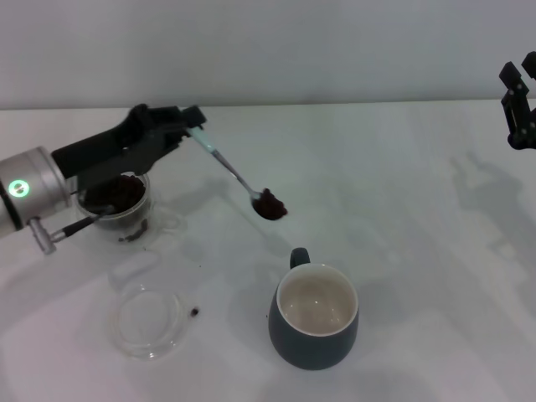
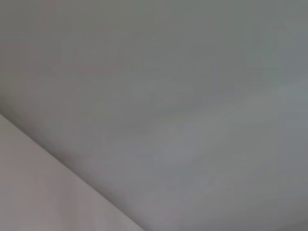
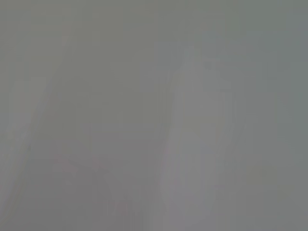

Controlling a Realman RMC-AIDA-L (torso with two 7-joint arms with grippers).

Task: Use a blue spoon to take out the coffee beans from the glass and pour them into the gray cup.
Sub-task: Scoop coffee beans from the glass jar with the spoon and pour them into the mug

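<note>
In the head view my left gripper [image 1: 191, 126] is shut on the pale handle of the blue spoon [image 1: 224, 166]. The spoon slants down to the right, and its bowl carries a heap of coffee beans [image 1: 270, 204] in the air above the table, up and left of the gray cup [image 1: 315, 316]. The gray cup stands upright at the front centre, its cream inside bare. The glass [image 1: 126, 203] with dark beans sits under my left arm at the left. My right gripper [image 1: 519, 100] hangs idle at the far right edge. Both wrist views show only plain grey surface.
A shallow clear glass dish [image 1: 151, 318] lies at the front left. One loose bean [image 1: 194, 312] lies beside it on the white table [image 1: 402, 218]. A few dark specks lie near the glass.
</note>
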